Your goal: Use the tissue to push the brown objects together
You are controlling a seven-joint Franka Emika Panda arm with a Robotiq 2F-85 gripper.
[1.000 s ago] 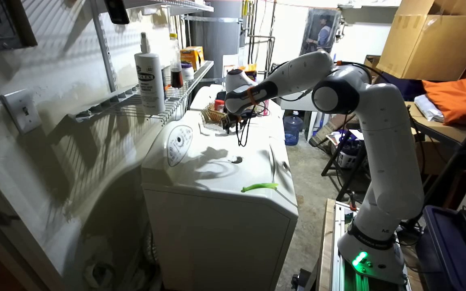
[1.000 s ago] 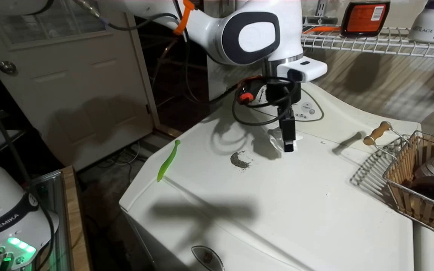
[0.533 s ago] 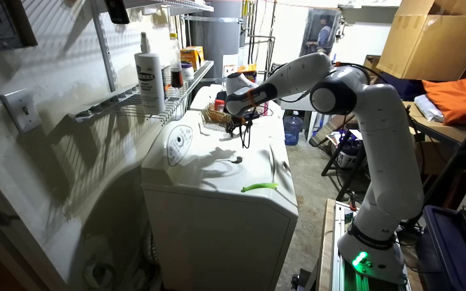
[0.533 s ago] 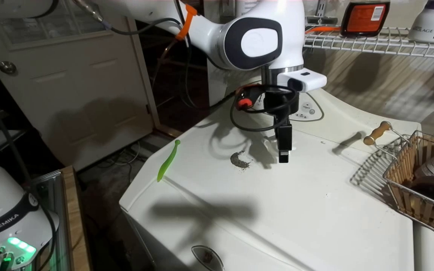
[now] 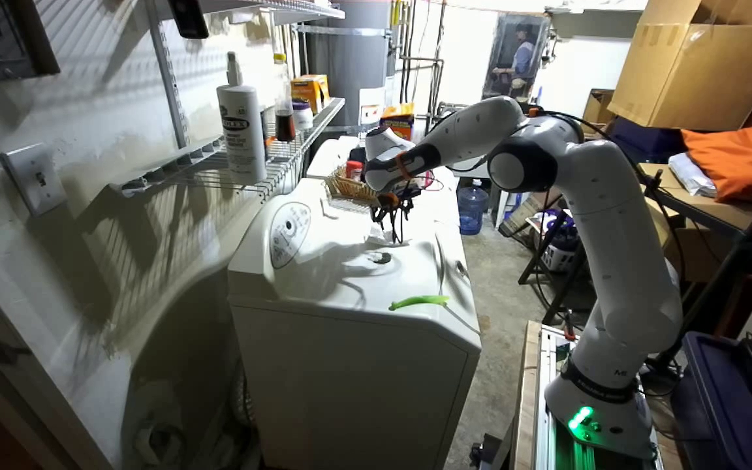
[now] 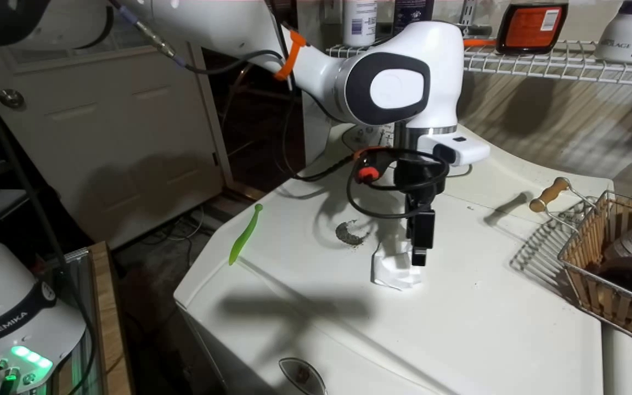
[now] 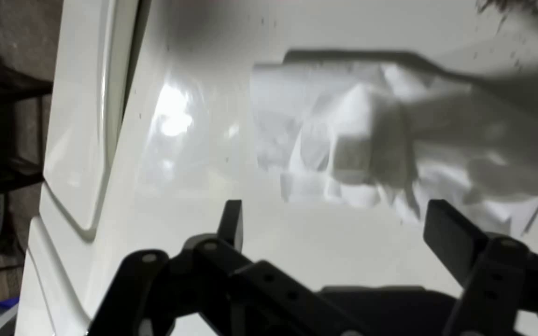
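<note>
A crumpled white tissue (image 6: 395,272) lies on the white machine top, also seen in the wrist view, where the tissue (image 7: 357,126) spreads just beyond my fingertips. My gripper (image 7: 334,207) stands wide open, with only the bare white surface between its pads; the right finger overlaps the tissue's near edge in that view. In an exterior view the gripper (image 6: 419,258) hangs just above and beside the tissue. The brown objects (image 6: 350,233) are a crescent of small dark crumbs left of the tissue there; some brown objects (image 7: 507,5) show at the wrist view's upper right corner.
A green strip (image 6: 246,236) lies near the machine's edge. A wire basket (image 6: 574,263) with bottles stands at the right in that view. Above the raised control panel (image 5: 290,234) runs a wire shelf (image 6: 530,65) carrying bottles. A cable (image 6: 349,203) loops around the wrist.
My gripper has come lower and away from the control panel, and has opened. The tissue, earlier mostly behind the fingers, now lies nearer the camera, still partly behind them. The crumbs look unmoved.
</note>
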